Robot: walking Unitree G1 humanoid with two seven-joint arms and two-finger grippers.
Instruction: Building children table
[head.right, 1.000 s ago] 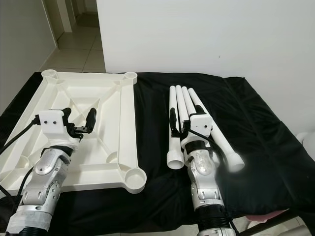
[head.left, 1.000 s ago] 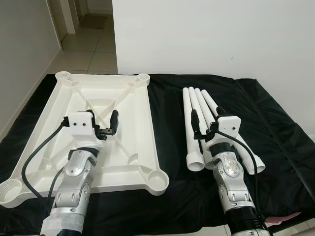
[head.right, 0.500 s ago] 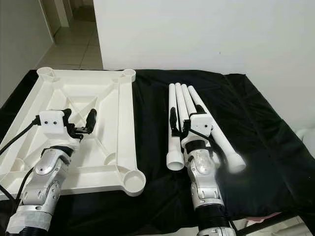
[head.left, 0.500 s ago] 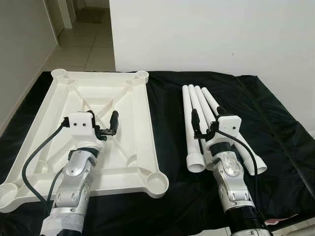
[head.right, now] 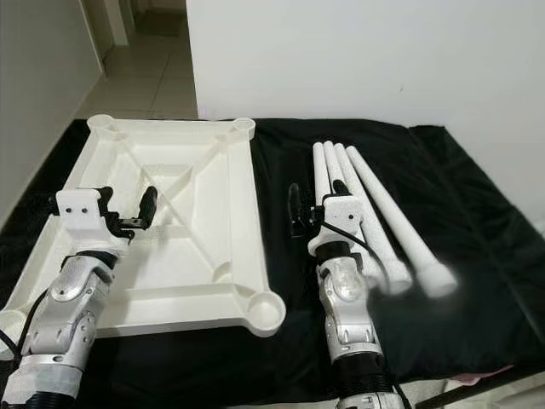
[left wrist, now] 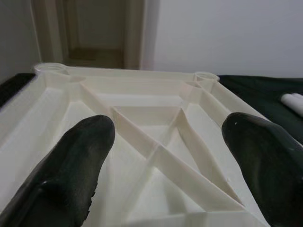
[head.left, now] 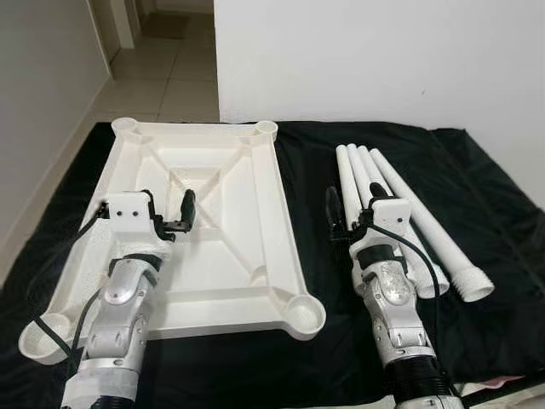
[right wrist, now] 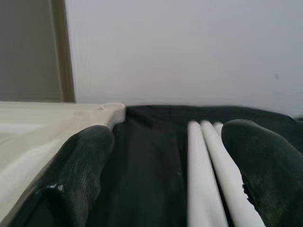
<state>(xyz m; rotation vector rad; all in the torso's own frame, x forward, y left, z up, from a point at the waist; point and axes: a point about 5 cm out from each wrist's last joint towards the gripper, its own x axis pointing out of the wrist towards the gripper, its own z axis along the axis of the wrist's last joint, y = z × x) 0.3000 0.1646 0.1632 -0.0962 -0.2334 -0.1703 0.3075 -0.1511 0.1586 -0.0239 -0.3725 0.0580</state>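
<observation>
A white plastic tabletop (head.left: 247,196) lies upside down on the left of a black cloth, showing its ribs and a round socket (head.left: 306,313) at each corner. Several white tube legs (head.left: 426,230) lie side by side on the cloth to its right. My left gripper (head.left: 168,209) hovers over the near-left part of the tabletop, open and empty; in the left wrist view its fingers (left wrist: 71,170) frame the ribs. My right gripper (head.left: 353,213) is open and empty, low over the legs' left side. In the right wrist view two legs (right wrist: 203,179) lie between its fingers.
The black cloth (head.left: 485,187) covers the whole work surface, with bare room to the right of the legs. A white wall (head.left: 383,60) stands right behind it. A tiled hallway (head.left: 162,77) opens at the back left.
The whole picture has shifted rightward, so the camera has moved. The right gripper now sits farther left over the legs. Both grippers stay open and empty.
</observation>
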